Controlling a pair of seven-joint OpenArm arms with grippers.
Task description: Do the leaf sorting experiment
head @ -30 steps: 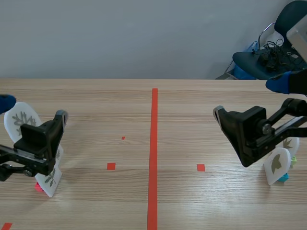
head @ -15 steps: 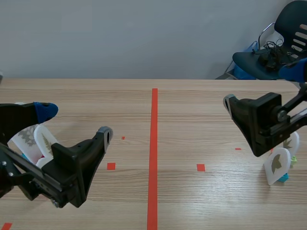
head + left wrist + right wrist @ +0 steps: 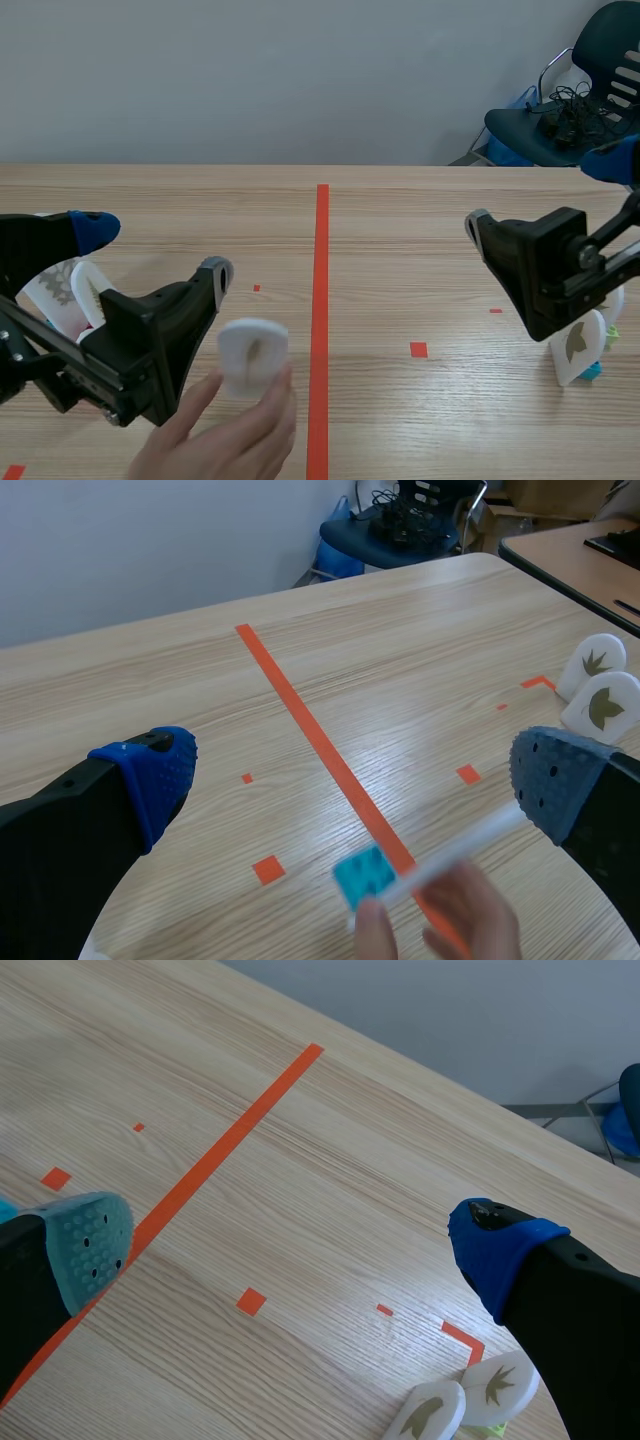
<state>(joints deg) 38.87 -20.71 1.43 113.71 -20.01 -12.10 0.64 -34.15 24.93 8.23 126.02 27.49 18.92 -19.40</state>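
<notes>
We see the left gripper (image 3: 155, 250) well above the table (image 3: 400, 220) on its own side, its 2 fingers spread wide and clamped on nothing. A person's hand (image 3: 225, 435) shows at the near edge, just left of the long tape line (image 3: 321, 300). It holds up a white leaf card (image 3: 250, 355) by its lower part. The card stands roughly upright and carries a faint dark leaf print.

In the left wrist view we see it edge-on as a thin white strip with a teal block (image 3: 365, 872) at one end. It lies ahead of the gripper, between the 2 spread fingers and much closer to the grey-padded one. We cannot tell whether its far end touches that pad, but the fingers are not pressed on it.

Behind the left arm a small group of white cards (image 3: 50, 290) stands close together, partly hidden. On 1 we make out a grey leaf print.

The right gripper (image 3: 545, 192) hangs above the table on the right, well apart from the hand, its 2 fingers also wide apart with nothing between them. Just past it, 2 right-side cards (image 3: 578, 345) stand next to each other near the table's edge. The nearer 1 has a dark leaf and a blue block at its foot. In the right wrist view both sit beside the blue-padded finger.

A dark chair (image 3: 560, 125) with a tangle of cables stands beyond the table's far right corner.
</notes>
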